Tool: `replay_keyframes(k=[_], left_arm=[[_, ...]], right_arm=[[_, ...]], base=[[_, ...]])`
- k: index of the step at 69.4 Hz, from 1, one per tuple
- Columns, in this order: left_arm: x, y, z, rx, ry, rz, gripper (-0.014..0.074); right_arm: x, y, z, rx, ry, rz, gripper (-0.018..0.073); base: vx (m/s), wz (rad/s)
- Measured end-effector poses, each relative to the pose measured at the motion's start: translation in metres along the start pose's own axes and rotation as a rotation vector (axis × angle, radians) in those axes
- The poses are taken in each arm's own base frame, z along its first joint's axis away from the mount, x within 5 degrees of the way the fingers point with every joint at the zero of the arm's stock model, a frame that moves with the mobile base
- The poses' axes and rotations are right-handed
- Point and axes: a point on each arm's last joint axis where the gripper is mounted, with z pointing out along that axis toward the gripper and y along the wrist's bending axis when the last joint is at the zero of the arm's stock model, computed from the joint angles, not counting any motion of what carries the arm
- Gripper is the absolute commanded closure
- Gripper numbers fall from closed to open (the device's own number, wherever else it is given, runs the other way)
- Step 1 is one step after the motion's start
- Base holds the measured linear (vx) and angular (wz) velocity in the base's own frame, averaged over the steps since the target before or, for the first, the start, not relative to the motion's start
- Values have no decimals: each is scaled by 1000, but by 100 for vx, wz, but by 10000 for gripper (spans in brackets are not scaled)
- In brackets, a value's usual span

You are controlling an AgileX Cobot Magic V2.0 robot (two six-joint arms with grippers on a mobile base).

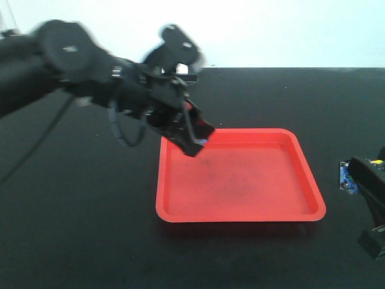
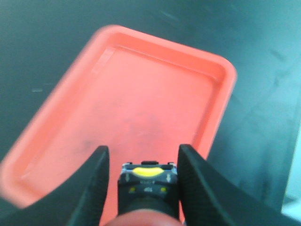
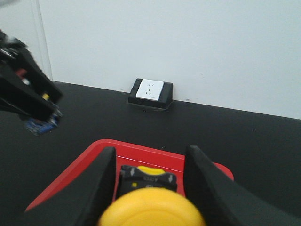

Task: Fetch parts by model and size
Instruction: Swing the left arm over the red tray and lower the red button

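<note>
Over tray (image 1: 240, 180) far-left corner, left jaws grip red-capped switch (image 2: 148, 186).

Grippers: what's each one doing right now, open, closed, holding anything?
Left gripper: closed on the red-capped switch, above the red tray.
Right gripper: closed on the yellow-capped switch.

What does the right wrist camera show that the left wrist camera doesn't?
Only the right wrist view: the wall socket, the white wall, the left gripper seen from outside, and the yellow-capped button in the right gripper.
Only the left wrist view: the red-capped button between the left gripper's fingers, and most of the red tray's floor.
Both: the red tray and the black table.
</note>
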Motion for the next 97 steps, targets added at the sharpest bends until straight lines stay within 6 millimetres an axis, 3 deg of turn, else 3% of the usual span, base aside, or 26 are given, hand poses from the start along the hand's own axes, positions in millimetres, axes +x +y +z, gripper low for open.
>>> replay_keyframes(k=[16, 38, 73, 97], left_arm=[[-7, 21, 41, 54, 92, 42, 603], [-4, 37, 78, 110, 181, 142, 603], [51, 47, 157, 179, 329, 152, 603], [72, 53, 180, 163, 394, 174, 602]], right_arm=[[0, 0, 0, 0, 0, 0, 561], [0, 0, 0, 0, 0, 0, 561], [1, 0, 0, 3, 10, 0, 561], [2, 0, 0, 5, 22, 0, 561]], base=[[0, 0], [0, 0], [0, 0], [0, 0]])
